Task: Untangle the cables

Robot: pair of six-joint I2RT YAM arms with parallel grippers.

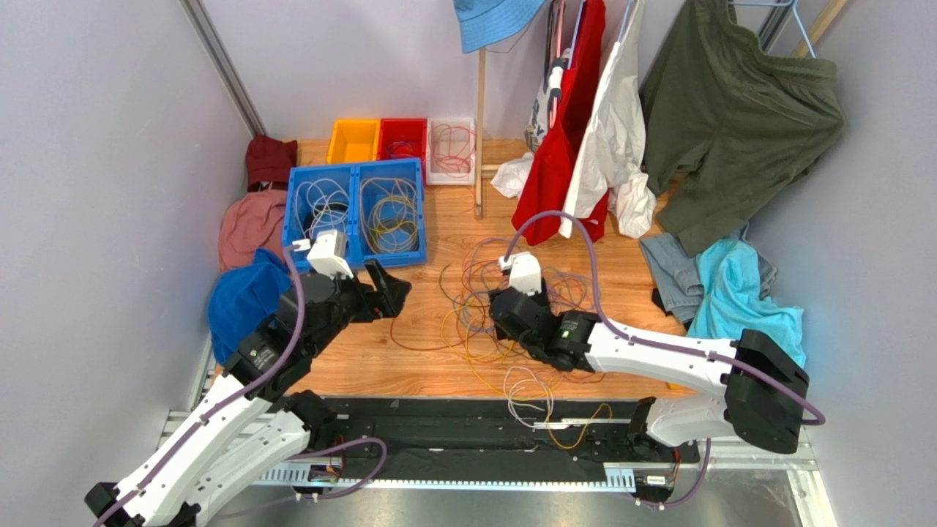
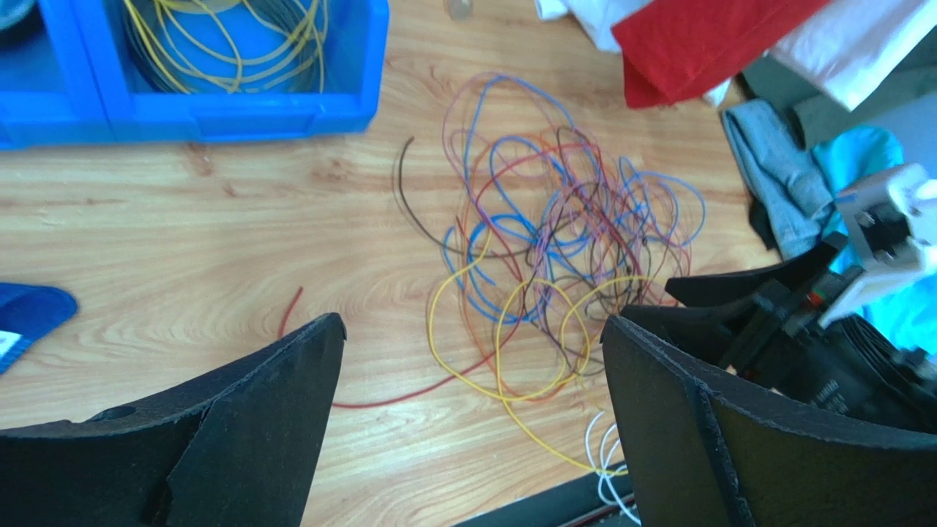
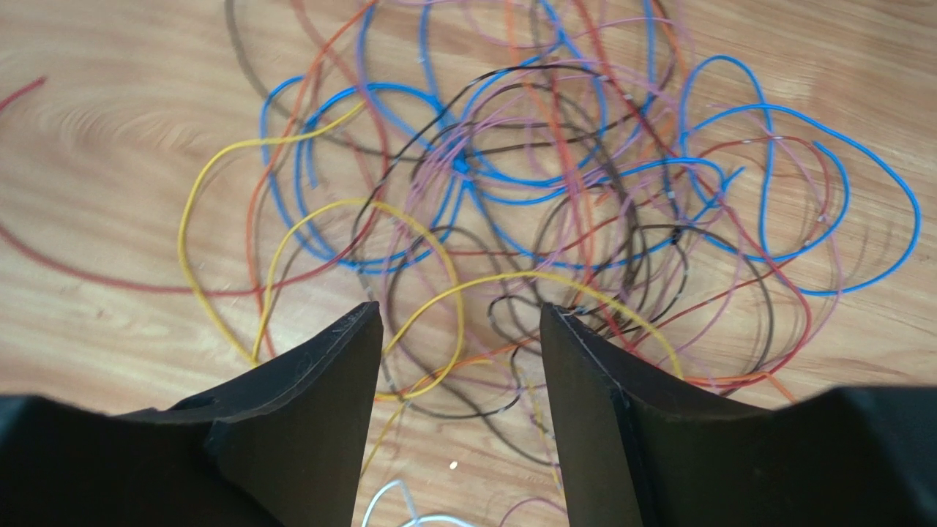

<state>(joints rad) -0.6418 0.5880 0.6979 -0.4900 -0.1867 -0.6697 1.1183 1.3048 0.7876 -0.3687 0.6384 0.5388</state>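
The cables [image 1: 517, 318] lie in one messy pile in the middle of the bench [image 1: 440, 225], just in front of the two arms. Red, blue, yellow, brown and purple strands loop over each other. A few white and yellow loops hang over the near edge.

The left fingers [image 2: 471, 324] are wide apart and hold nothing. The right fingers [image 3: 460, 313] are partly apart, low over the pile, with a yellow strand lying below the gap. Nothing looks pinched.

The strands lie so close together that the right fingers may catch several at once. A pull would then drag the whole pile or make the knots tighter. The loops at the edge could slip off or snag.

The blue bin [image 1: 357, 167] has two parts, with white cables in the left part and yellow ones in the right. Behind it, the white bin [image 1: 452, 123] holds reddish loops. I cannot tell what is in the orange bin [image 1: 352, 124] or the red bin [image 1: 404, 123].
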